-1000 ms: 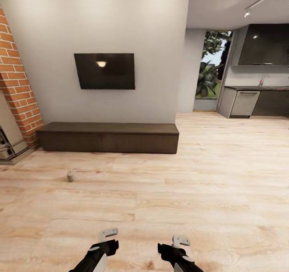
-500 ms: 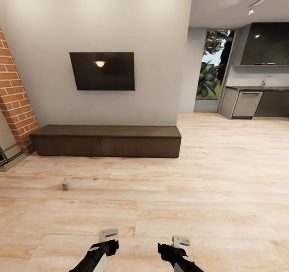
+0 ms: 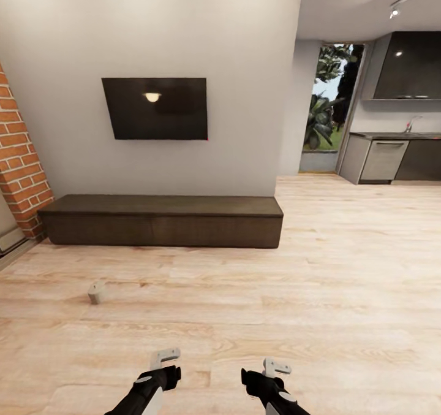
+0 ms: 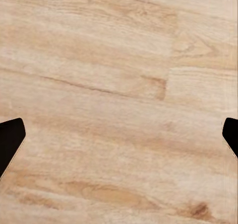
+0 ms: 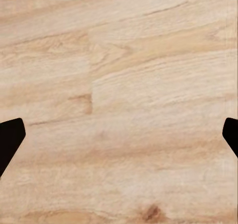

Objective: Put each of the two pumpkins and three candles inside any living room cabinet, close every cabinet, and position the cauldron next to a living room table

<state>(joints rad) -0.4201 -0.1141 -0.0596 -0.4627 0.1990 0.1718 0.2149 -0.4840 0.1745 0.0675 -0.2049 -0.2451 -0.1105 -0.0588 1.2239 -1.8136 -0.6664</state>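
Observation:
The cabinet [image 3: 162, 220], a long low dark-brown unit with plain shut front panels, stands against the grey wall ahead in the head view. On the floor in front of its left part lies a small pale stubby object [image 3: 96, 292], possibly a candle. The pumpkins and the cauldron are out of view. My left gripper [image 3: 164, 360] and right gripper [image 3: 275, 366] hang low near me over bare floor, far from the cabinet. Each wrist view has dark fingertips [image 4: 11, 137] [image 5: 11, 137] at opposite edges, wide apart, with only floorboards between the left gripper [image 4: 119, 139] fingers and the right gripper [image 5: 119, 139] fingers.
A black TV [image 3: 154, 108] hangs on the wall above the cabinet. A brick column [image 3: 21, 163] rises at the left. At the right, the room opens to a kitchen with dark cupboards [image 3: 407, 65] and a glass door [image 3: 327, 108]. Light wood floor [image 3: 306, 292] stretches between.
The whole picture has shifted: the camera has moved closer to the cabinet and turned slightly. Both arms keep the same pose, with both grippers still open.

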